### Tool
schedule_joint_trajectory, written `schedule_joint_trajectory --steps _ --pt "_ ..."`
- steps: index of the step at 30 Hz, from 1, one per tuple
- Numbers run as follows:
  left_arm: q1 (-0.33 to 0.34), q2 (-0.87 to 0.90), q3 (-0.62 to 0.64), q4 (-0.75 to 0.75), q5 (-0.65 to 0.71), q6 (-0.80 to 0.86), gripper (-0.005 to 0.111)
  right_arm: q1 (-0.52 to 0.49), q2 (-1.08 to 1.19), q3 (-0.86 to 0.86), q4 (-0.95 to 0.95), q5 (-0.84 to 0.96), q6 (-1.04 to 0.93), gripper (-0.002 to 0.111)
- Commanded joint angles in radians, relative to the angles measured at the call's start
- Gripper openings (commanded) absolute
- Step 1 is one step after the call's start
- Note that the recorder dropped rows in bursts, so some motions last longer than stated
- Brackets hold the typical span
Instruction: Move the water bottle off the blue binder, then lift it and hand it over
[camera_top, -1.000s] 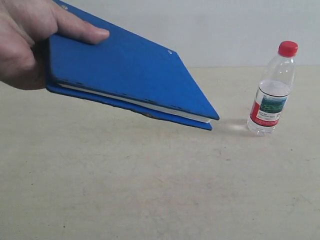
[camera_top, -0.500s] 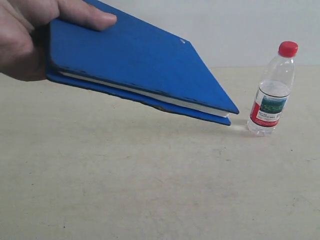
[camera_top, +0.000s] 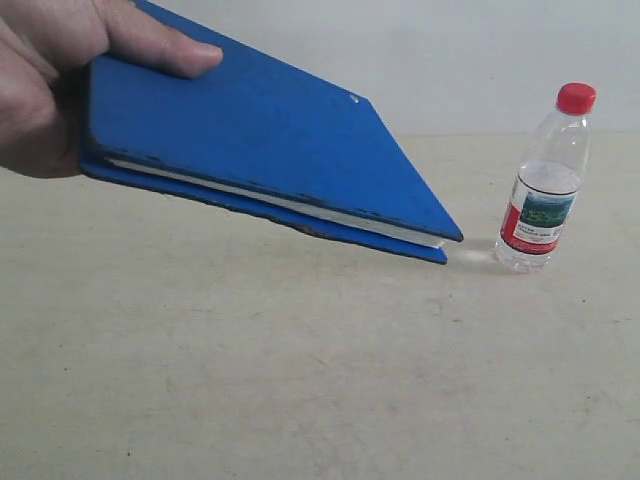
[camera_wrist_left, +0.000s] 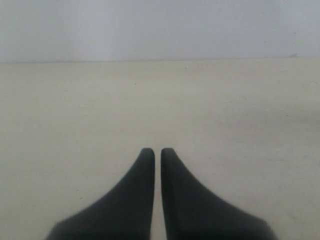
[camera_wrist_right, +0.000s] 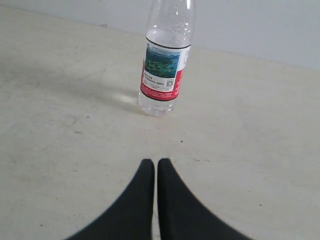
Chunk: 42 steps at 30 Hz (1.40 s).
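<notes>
Beige tabletop (camera_top: 300, 390). Water bottle (camera_top: 541, 190) stands upright at right of frame, on the table and not on the blue binder (camera_top: 250, 140). A hand (camera_top: 40, 95) holds the binder tilted at upper left, its low corner near the bottle. Left gripper (camera_wrist_left: 157, 151) and right gripper (camera_wrist_right: 151, 162) — both closed, empty. Risk: binder corner swinging in could topple the bottle.

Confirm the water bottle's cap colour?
Red. The cap of the water bottle shows best in the exterior view.
</notes>
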Motion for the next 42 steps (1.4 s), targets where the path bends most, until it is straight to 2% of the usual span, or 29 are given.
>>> schedule_joint_trajectory --steps 1,3,8,10,13,15,42 --pt "0.051 -0.006 0.000 -0.405 -0.047 0.394 0.004 -0.003 -0.005 -0.001 -0.001 -0.007 -0.004 0.000" --pt "0.049 -0.006 0.000 -0.437 -0.015 0.463 0.004 -0.003 -0.005 -0.001 -0.001 -0.007 -0.004 0.000" --pt "0.036 -0.006 0.000 -0.403 0.015 0.447 0.004 -0.003 -0.005 -0.001 0.008 -0.007 -0.004 0.000" --pt "0.016 -0.006 0.000 -0.347 0.009 0.354 0.004 -0.003 -0.005 -0.001 0.013 -0.007 -0.004 0.000" --pt "0.001 -0.006 0.000 -0.186 0.000 0.117 0.004 -0.003 -0.005 -0.001 0.013 -0.007 -0.006 0.000" --pt "0.001 -0.006 0.000 -0.135 0.000 0.059 0.004 -0.003 -0.005 -0.001 0.013 -0.007 -0.006 0.000" --pt "0.003 -0.006 0.000 -0.129 0.015 0.067 0.004 -0.003 -0.005 -0.001 0.013 -0.007 -0.002 0.000"
